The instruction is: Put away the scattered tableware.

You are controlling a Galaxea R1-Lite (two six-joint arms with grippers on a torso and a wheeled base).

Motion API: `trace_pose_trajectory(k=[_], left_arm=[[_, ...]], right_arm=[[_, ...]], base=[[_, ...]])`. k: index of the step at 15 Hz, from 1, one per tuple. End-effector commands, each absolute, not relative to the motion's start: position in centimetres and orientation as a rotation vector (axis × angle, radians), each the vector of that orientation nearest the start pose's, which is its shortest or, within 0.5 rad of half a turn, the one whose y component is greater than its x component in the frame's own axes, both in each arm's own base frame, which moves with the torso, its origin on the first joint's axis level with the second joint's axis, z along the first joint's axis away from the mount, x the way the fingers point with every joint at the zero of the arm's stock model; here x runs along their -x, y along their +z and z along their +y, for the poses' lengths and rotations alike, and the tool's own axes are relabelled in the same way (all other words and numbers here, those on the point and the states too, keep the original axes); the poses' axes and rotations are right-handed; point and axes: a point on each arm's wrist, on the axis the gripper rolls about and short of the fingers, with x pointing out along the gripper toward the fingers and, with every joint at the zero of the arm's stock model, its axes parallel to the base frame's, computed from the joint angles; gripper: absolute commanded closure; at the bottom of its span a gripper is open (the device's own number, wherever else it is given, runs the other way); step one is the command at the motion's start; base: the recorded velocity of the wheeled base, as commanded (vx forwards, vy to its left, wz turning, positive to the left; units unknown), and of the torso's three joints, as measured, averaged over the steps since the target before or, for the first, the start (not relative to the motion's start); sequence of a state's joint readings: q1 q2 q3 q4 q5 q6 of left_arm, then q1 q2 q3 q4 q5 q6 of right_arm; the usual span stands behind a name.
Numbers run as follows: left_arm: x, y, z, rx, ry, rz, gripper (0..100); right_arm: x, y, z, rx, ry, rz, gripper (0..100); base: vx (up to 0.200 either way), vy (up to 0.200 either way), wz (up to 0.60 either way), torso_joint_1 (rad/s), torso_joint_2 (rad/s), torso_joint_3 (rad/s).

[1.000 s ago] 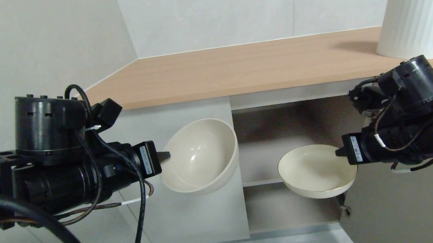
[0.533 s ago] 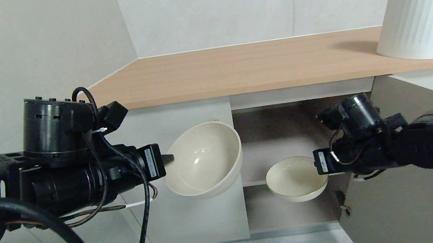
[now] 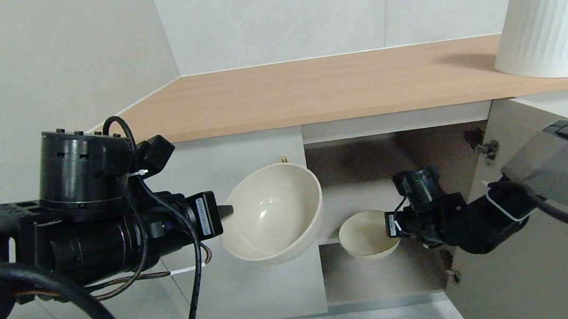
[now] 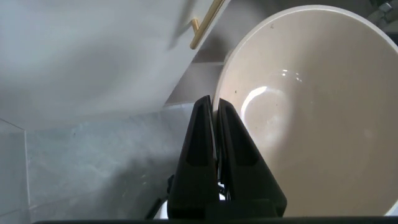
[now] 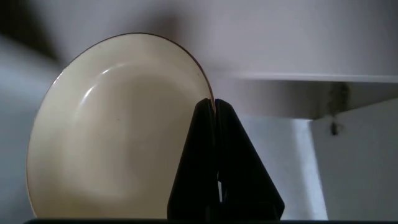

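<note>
Forward has gone the right arm, carrying its plate from in front of the cabinet into the open compartment, while the left arm with its bowl has drifted slightly toward 4 o'clock in the head view. The right gripper (image 3: 388,222) (image 5: 214,103) is clamped on the rim of the shallow cream plate (image 3: 367,233) (image 5: 118,124), its fingers pinched together over the edge at the plate's 3 o'clock side. The plate is held roughly level, hollow side up, at the front edge of the shelf (image 3: 328,240) inside the cabinet (image 3: 360,172); whether it touches the shelf cannot be told. The left gripper (image 3: 225,209) (image 4: 214,104) is clenched on the rim of the deep cream bowl (image 3: 274,214) (image 4: 311,124), gripping at the bowl's 9 o'clock side. The bowl is tilted, its opening turned up and toward the camera, and hangs in the air before the closed door (image 3: 256,291), at 9 o'clock from the plate and apart from it. A small brass knob (image 3: 282,158) shows just above the bowl at 12 o'clock. At 3 o'clock from the compartment the other door (image 3: 516,272) stands swung open. Above runs the wooden countertop (image 3: 308,90), with a ribbed white container (image 3: 546,17) standing on it at 2 o'clock.
</note>
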State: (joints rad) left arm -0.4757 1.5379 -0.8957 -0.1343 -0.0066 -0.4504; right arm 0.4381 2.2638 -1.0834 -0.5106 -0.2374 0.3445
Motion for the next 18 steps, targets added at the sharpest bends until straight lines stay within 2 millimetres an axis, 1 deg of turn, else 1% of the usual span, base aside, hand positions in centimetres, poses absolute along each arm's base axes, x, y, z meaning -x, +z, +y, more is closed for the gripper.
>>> trace_pose_trajectory(k=[1, 4, 5, 7, 9, 11, 15, 18], left_arm=[[-23.6, 20.5, -12.2, 0.313, -0.353, 0.597, 100], [-23.7, 20.2, -12.4, 0.308, -0.351, 0.608, 100], [-23.8, 20.1, -12.5, 0.307, -0.352, 0.611, 100], [-23.8, 20.0, -12.5, 0.308, -0.351, 0.614, 100], [-23.8, 20.0, -12.5, 0.308, -0.351, 0.614, 100], [-23.8, 20.0, -12.5, 0.307, -0.35, 0.615, 100], [-23.9, 19.8, -12.6, 0.305, -0.349, 0.619, 100], [-24.0, 19.8, -12.6, 0.305, -0.347, 0.621, 100]], right_arm=[[-39.3, -0.7, 16.8, -0.092, 0.018, 0.684, 100], [-41.8, -1.4, 16.5, -0.138, -0.042, 0.637, 100], [-42.8, -1.6, 15.9, -0.148, -0.08, 0.615, 100], [-44.1, -2.2, 15.0, -0.158, -0.12, 0.595, 100], [-44.8, -2.6, 14.9, -0.161, -0.136, 0.583, 100], [-45.9, -3.3, 14.6, -0.162, -0.173, 0.556, 100], [-47.2, -3.6, 14.7, -0.197, -0.198, 0.515, 100], [-47.8, -3.5, 14.5, -0.204, -0.208, 0.495, 100]], base=[[0.0, 0.0, 0.0, 0.0, 0.0, 0.0], [0.0, 0.0, 0.0, 0.0, 0.0, 0.0], [0.0, 0.0, 0.0, 0.0, 0.0, 0.0], [0.0, 0.0, 0.0, 0.0, 0.0, 0.0], [0.0, 0.0, 0.0, 0.0, 0.0, 0.0], [0.0, 0.0, 0.0, 0.0, 0.0, 0.0], [0.0, 0.0, 0.0, 0.0, 0.0, 0.0], [0.0, 0.0, 0.0, 0.0, 0.0, 0.0]])
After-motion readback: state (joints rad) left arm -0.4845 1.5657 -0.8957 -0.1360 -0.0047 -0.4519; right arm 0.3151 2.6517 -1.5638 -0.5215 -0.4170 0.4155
